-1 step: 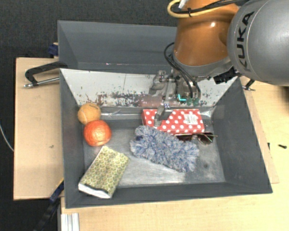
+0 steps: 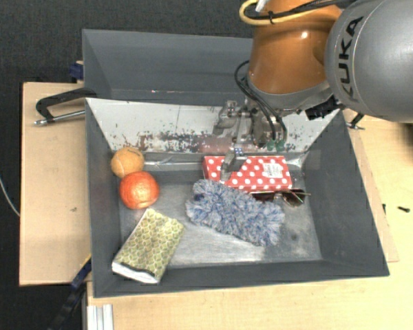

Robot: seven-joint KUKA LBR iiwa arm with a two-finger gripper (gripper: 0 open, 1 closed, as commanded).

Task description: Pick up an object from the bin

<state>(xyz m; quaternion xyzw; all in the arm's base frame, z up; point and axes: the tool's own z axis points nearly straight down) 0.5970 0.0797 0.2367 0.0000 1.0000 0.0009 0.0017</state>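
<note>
End effector (image 2: 232,158) over a red, white-dotted box (image 2: 261,174)
Box lies at back centre of the bin (image 2: 100,218), its left end under the end effector; wide or narrow cannot be told

The bin (image 2: 344,205) is dull grey metal with a scuffed, speckled back wall, the blue-grey cloth (image 2: 235,212) shaggy and woolly, the red dotted box (image 2: 258,173) smooth printed card, the orange fruit (image 2: 138,189) faintly glossy, the patterned pad (image 2: 149,245) matt fabric.

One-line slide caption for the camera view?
Gripper over the red white-dotted box at the back of the bin, blue fluffy cloth just in front.
</note>
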